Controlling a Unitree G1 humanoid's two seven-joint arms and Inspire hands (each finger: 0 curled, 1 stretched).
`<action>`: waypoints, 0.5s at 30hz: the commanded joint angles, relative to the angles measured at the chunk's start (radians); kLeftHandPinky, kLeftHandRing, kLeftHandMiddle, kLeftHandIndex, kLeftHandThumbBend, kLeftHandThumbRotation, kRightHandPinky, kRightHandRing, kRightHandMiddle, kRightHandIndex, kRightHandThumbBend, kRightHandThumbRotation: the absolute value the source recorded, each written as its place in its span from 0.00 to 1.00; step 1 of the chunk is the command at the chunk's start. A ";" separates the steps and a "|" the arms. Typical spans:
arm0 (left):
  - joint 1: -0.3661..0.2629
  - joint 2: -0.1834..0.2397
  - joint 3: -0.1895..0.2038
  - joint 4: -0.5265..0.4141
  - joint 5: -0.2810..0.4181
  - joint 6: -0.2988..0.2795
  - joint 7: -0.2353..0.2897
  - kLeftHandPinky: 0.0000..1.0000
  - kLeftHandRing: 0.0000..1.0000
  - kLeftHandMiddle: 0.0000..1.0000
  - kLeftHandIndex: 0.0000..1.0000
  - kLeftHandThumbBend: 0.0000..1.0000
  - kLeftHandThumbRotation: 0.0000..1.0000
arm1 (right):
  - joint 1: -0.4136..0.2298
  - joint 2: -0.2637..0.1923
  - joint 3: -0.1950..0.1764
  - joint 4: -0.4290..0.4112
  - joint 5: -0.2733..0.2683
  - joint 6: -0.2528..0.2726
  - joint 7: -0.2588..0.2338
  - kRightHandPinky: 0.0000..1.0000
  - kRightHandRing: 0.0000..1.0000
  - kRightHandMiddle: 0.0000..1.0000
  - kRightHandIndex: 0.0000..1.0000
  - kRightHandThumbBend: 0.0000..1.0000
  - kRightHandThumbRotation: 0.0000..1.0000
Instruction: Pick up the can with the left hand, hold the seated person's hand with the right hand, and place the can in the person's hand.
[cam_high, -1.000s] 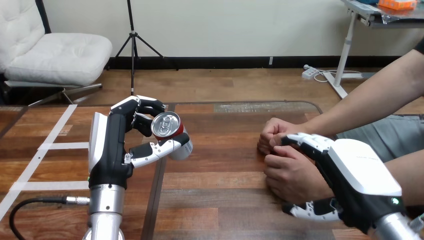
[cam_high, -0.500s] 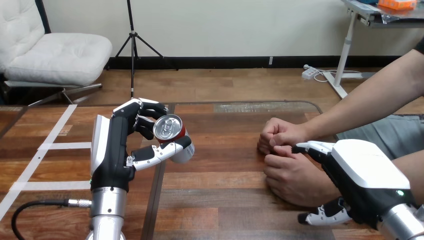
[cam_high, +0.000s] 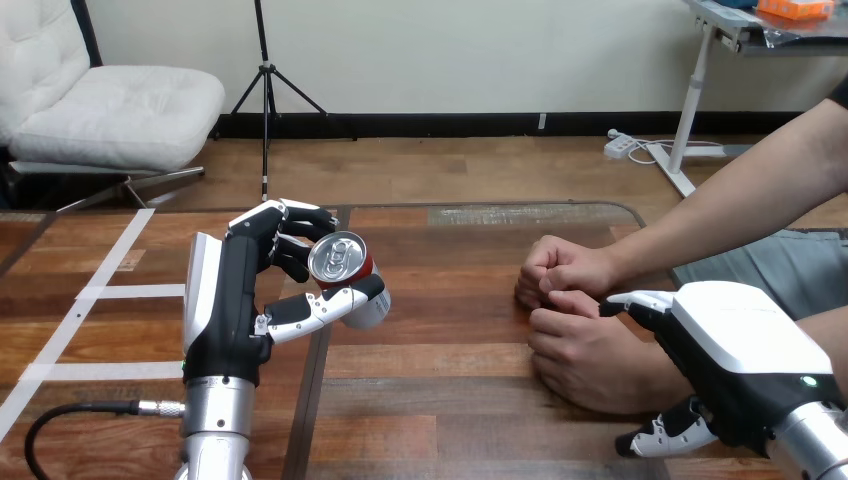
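Leftmost, the left robot hand (cam_high: 235, 300) stands upright over the brown wooden table (cam_high: 450, 400), its fingers and thumb curled round a red-and-silver metal drink can (cam_high: 345, 270) that tilts its top toward the camera. Right of centre, the person's farther hand (cam_high: 555, 268) and the person's nearer hand (cam_high: 590, 355) rest together on the table. The right robot hand (cam_high: 745, 350) lies over the nearer wrist; it is open and grips nothing.

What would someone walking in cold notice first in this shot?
Probably the can, tilted with its top toward the camera and gripped in the left hand left of centre. Next, the person's hands, bunched together on the table at the right, with the right hand over the nearer wrist.
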 joint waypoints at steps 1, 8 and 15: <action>-0.057 0.003 0.019 -0.021 -0.003 -0.032 0.006 0.36 0.41 0.48 0.52 0.70 0.00 | -0.080 -0.032 -0.028 -0.036 -0.015 0.006 0.003 0.83 0.87 0.87 0.83 0.89 0.01; -0.060 0.004 0.019 -0.013 -0.005 -0.037 0.003 0.36 0.41 0.48 0.52 0.70 0.00 | -0.088 -0.050 -0.026 -0.019 -0.027 0.011 0.004 0.83 0.87 0.86 0.82 0.88 0.03; -0.060 0.004 0.019 -0.010 -0.007 -0.040 -0.001 0.36 0.41 0.48 0.53 0.69 0.00 | -0.096 -0.062 -0.019 0.002 -0.048 0.016 -0.001 0.83 0.87 0.86 0.82 0.88 0.04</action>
